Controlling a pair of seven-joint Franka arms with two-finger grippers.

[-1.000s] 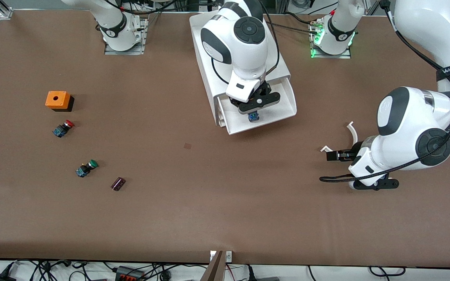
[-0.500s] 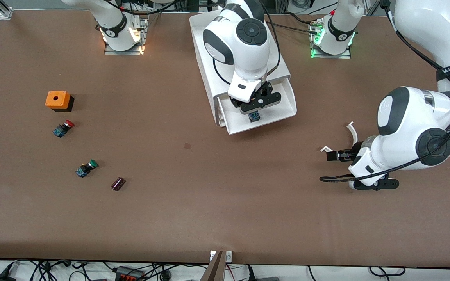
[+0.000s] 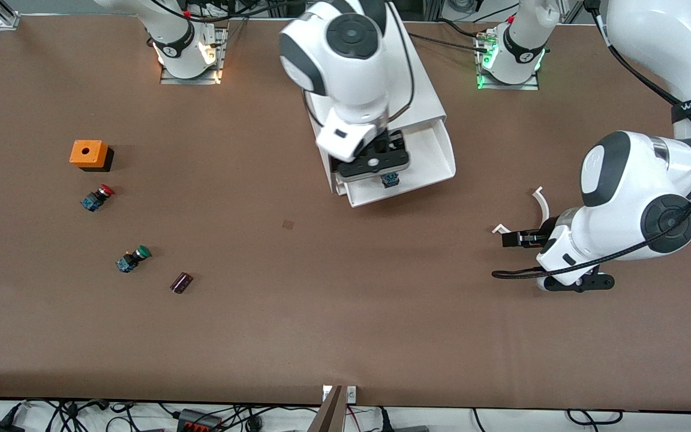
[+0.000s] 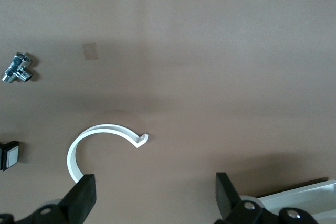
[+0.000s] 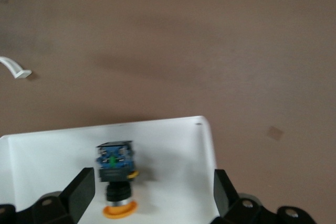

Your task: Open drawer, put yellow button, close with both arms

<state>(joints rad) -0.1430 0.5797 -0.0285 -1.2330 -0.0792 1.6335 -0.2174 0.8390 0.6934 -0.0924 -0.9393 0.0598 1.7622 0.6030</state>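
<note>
Because the drawer (image 3: 402, 162) stood pulled out of the cabinet (image 3: 375, 90) toward the front camera, its tray lay open to take the button (image 5: 116, 174). That cabinet sat near the table's edge where the arm bases stood, about midway along it. The button lay in the tray on its side, close to the tray's front wall, its yellow cap pointing toward the cabinet and its blue and black body toward the front wall. The right gripper (image 5: 152, 192) hung over the button with its fingers (image 5: 81, 190) spread wide and touching nothing, so the button looked released, the placing step done. A spread claw over the tray suited a clean lift clear of the drawer.

The left gripper (image 4: 155, 195) waited high over the table toward the left arm's end, its fingers (image 4: 84, 195) spread too and empty, a white curved clip (image 4: 94, 137) lying beneath them. I judged it was parked there to leave room at the cabinet until the closing push, which the task asked of both arms.

Unused parts lay toward the right arm's end: an orange box (image 3: 89, 154), a red button (image 3: 97, 197) and a green button (image 3: 133, 258).
</note>
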